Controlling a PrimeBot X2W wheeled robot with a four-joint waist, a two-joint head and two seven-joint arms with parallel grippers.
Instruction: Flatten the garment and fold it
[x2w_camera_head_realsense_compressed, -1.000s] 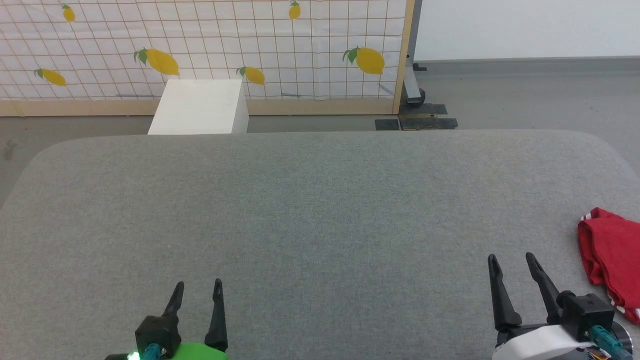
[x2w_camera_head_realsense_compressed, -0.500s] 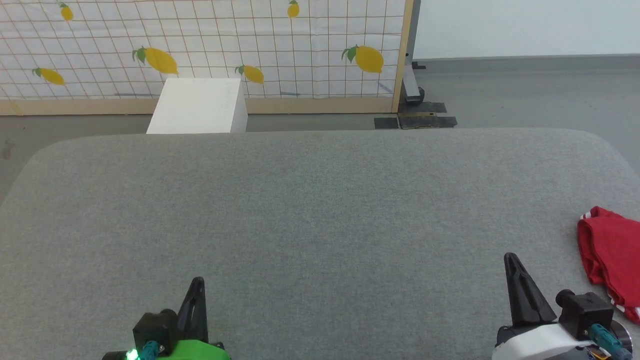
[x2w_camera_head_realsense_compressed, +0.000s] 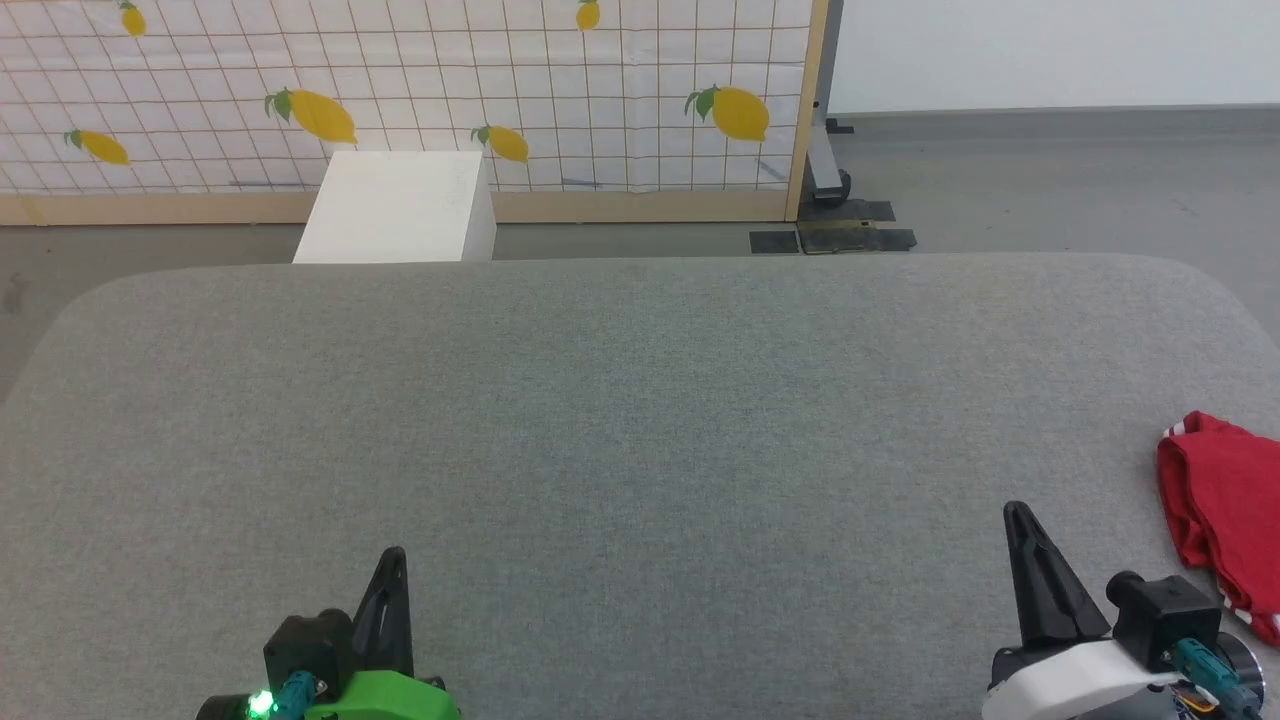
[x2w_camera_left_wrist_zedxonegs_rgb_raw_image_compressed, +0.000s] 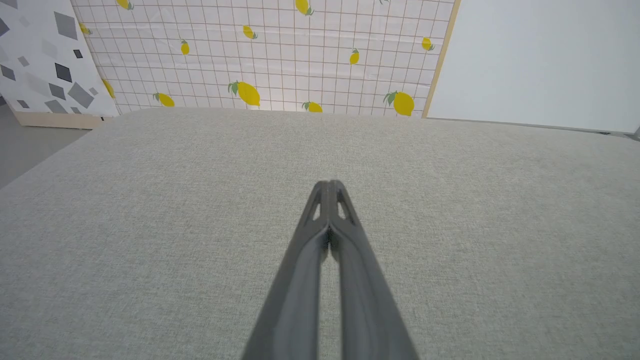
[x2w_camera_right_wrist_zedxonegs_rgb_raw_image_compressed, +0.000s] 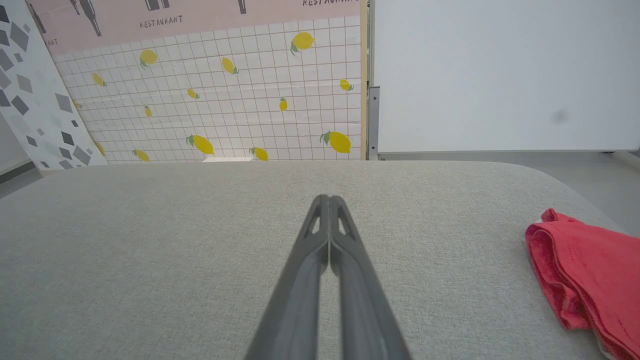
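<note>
A folded red garment lies at the right edge of a grey fabric-covered desk, a strip of red-and-white trim showing. The left end effector and the right end effector sit over the desk's near edge, each with its fingers pressed together and empty. The right one is near the garment but apart from it. Beyond the desk's far edge stand a white box, a lemon-print grid panel, grey floor and a white wall.

Red garment folded at right edge
</note>
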